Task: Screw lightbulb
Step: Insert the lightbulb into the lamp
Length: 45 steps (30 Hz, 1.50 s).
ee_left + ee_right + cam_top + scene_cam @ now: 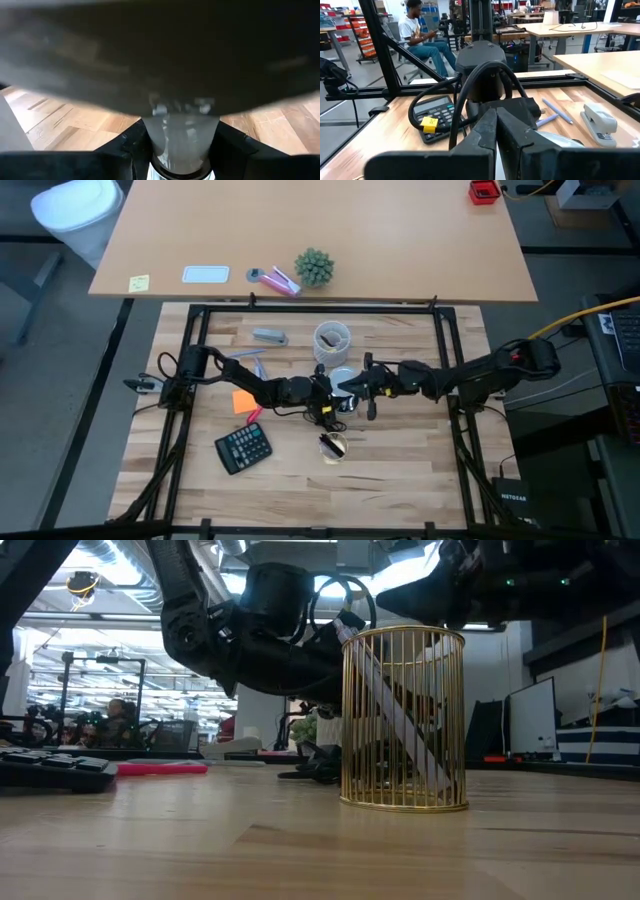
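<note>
Both arms met at table centre; lightbulb gripped by left gripper over the socket.

Left gripper (322, 394) is reached in from the left to mid-table, fingers (125, 150) part open, closed on the lightbulb (181, 137); pale bulb is seen betw. the two dark fingers in left wrist view, base end pointed down at a round silver socket (177, 172) just below. Whether the threads are touching the socket can't be told. Right gripper (368, 385) is brought in from the right, close beside the left one, fingers (487, 131) pressed together w/ nothing betw. them. Gold wire cup (403, 718) stands upright just in front of both grippers; calculator (243, 447) lies nearer the front-left, stapler (268, 336) and pale cup (332, 338) towards the back. A seated person (422, 32) is seen in the room beyond.
</note>
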Each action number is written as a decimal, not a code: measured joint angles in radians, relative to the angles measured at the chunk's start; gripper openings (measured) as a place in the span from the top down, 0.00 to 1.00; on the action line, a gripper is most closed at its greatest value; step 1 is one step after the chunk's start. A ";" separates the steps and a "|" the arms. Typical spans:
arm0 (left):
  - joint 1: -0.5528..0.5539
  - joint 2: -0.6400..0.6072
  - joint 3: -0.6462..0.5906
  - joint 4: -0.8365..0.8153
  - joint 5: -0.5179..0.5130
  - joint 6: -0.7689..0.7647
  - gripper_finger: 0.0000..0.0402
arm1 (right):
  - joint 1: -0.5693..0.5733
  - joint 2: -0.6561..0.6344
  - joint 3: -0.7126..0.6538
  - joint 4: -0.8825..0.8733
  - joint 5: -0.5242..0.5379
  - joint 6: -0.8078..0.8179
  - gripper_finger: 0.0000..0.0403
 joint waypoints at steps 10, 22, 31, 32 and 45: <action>0.000 0.000 0.000 0.017 0.000 0.001 0.61 | 0.000 -0.005 0.003 -0.070 0.000 -0.013 0.97; 0.000 0.000 0.000 0.021 0.000 0.000 0.61 | 0.001 -0.089 0.001 -0.250 -0.004 -0.008 0.97; 0.000 0.001 0.000 0.023 0.000 -0.007 0.61 | 0.000 -0.173 -0.001 -0.356 0.028 -0.009 0.97; 0.000 0.001 0.000 0.023 0.000 -0.008 0.61 | 0.000 -0.176 -0.002 -0.350 0.030 -0.009 0.97; -0.001 0.001 0.000 0.022 0.000 -0.005 0.61 | -0.002 -0.176 -0.006 -0.277 0.132 -0.013 0.97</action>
